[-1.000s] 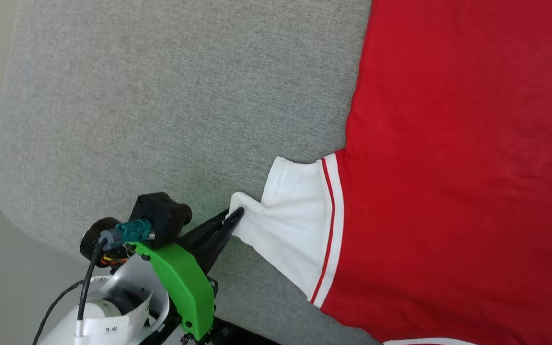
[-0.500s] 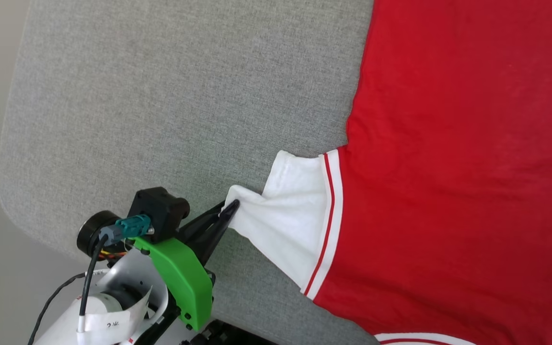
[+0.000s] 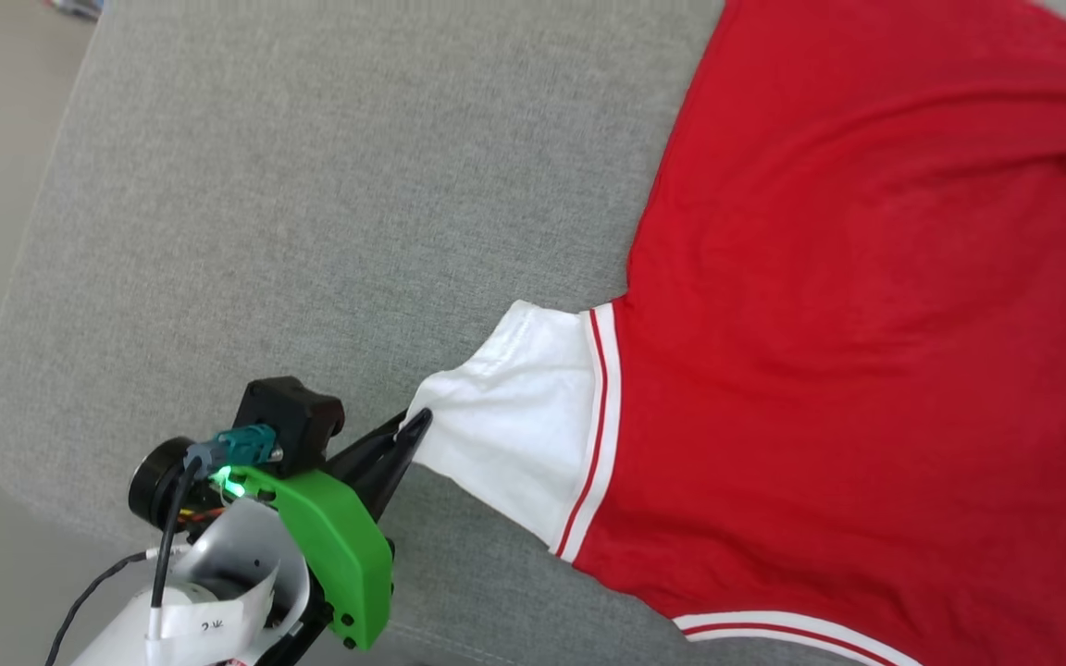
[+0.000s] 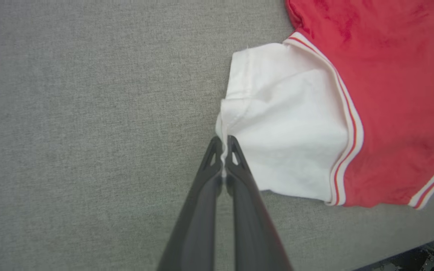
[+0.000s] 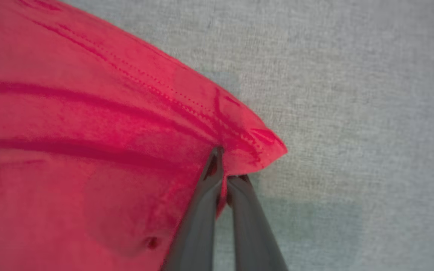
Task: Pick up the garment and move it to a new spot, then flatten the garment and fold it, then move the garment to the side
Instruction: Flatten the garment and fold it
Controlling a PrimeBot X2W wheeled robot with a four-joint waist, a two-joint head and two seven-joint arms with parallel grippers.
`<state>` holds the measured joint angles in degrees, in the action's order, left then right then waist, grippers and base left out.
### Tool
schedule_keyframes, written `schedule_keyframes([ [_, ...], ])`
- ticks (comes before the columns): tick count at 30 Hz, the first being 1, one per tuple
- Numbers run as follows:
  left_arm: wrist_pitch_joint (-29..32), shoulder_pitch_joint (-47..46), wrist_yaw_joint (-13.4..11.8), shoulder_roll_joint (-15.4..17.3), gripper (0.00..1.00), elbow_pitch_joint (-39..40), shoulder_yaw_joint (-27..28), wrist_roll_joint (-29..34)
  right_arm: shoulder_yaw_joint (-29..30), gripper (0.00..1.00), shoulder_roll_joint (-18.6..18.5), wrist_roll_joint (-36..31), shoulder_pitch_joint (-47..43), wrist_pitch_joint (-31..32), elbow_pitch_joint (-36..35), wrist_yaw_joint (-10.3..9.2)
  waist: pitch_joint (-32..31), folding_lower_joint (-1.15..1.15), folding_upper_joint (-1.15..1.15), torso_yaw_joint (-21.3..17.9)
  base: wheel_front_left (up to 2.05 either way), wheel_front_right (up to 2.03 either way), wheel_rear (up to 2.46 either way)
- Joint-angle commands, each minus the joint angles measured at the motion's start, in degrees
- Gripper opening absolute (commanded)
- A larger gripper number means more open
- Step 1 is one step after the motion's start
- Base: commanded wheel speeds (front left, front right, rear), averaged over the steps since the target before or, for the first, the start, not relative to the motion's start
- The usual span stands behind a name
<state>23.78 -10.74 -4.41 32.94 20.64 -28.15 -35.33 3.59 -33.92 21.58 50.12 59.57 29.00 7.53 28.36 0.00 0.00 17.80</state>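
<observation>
Head view first: the left gripper (image 3: 415, 425) has its two dark fingers pressed together on the cuff edge of the white sleeve (image 3: 514, 435). The garment (image 3: 820, 324) lies spread, plain red side up, across the right half of the grey padded surface (image 3: 311, 185).

What's new? A second ago that cuff sat in a soft lump at the fingertips; now it is drawn out into a flatter wedge. Fresh diagonal creases run through the red cloth at the upper right, and a sliver of grey shows in that corner. The whole picture has swung too, so the camera has turned and I don't count that part as cloth travel.

The bigger news is at the far end. The right gripper (image 5: 224, 165) has just snapped shut, and the right wrist view has it pinching the cloth just inside the stitched hem corner (image 5: 266, 148), with folds radiating back from the tips.

So both ends are now held. I judge the shirt is ready to be tensioned, for smoothing flat or for carrying.

Now the views against each other. Head view gives the lay of the whole shirt and the slack left in the sleeve. Left wrist view adds the fine detail, a thin white ridge of fabric squeezed between the tips, a shallow bite that could slip under a hard pull. Right wrist view supplies the red-corner grip.
</observation>
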Motion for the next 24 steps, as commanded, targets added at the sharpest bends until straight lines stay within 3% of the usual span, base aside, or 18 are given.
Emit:
schedule_keyframes([
  [1,0.2,0.9,-0.5,0.2,0.00,-0.2,0.1,-0.6,0.2,0.00,0.3,0.8,-3.4,0.0,0.2,-0.04,-5.3,0.00,0.00,-3.8,0.00,0.00,0.00],
  [10,-0.2,4.6,-2.0,0.5,0.00,-1.4,0.7,-2.3,3.9,0.00,2.8,4.4,-17.1,2.1,-7.6,-0.04,-12.1,0.00,0.00,-8.1,0.00,0.00,0.00],
  [24,-1.8,8.3,-3.9,-0.4,0.00,-2.7,1.2,-3.8,13.6,0.00,8.3,7.3,-41.4,6.7,-28.5,-0.04,-17.6,0.00,0.00,-11.7,0.00,0.00,0.00],
])
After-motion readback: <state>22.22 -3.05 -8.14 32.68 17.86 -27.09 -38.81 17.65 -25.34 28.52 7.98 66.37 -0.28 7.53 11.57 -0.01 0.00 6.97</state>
